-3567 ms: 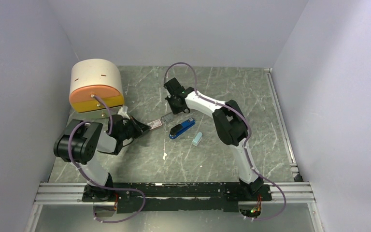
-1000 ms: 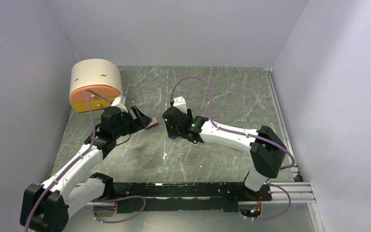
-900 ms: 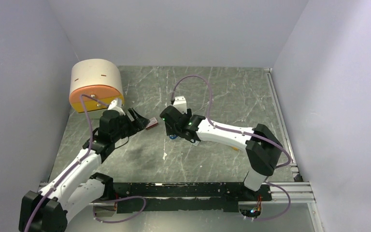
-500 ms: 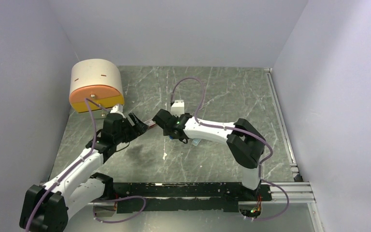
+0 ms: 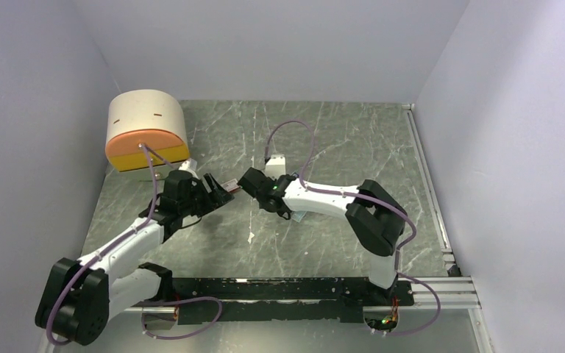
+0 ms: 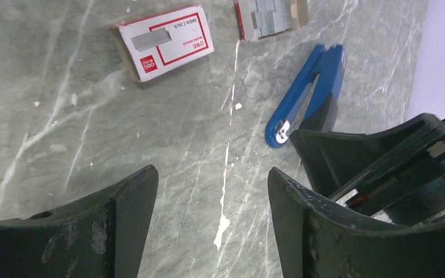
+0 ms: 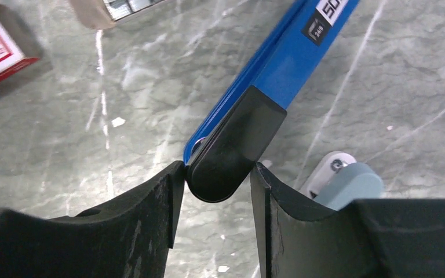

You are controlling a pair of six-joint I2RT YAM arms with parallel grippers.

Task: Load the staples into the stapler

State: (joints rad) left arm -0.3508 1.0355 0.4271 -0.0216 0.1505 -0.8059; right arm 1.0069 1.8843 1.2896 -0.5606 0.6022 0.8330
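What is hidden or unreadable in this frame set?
- Stapler: far end cut off by the top edge in the right wrist view; under the right arm in the top view.
- Staples: cut by the top edge, left wrist view.
- Right gripper: touching or merely flanking, unclear.

Left claw (image 6: 211, 176): fingers spread wide, arm stretched forward and low over the table. Right claw (image 7: 217, 171): fingers open on both sides of the stapler (image 7: 292, 58) at its black end, arm bent leftward.
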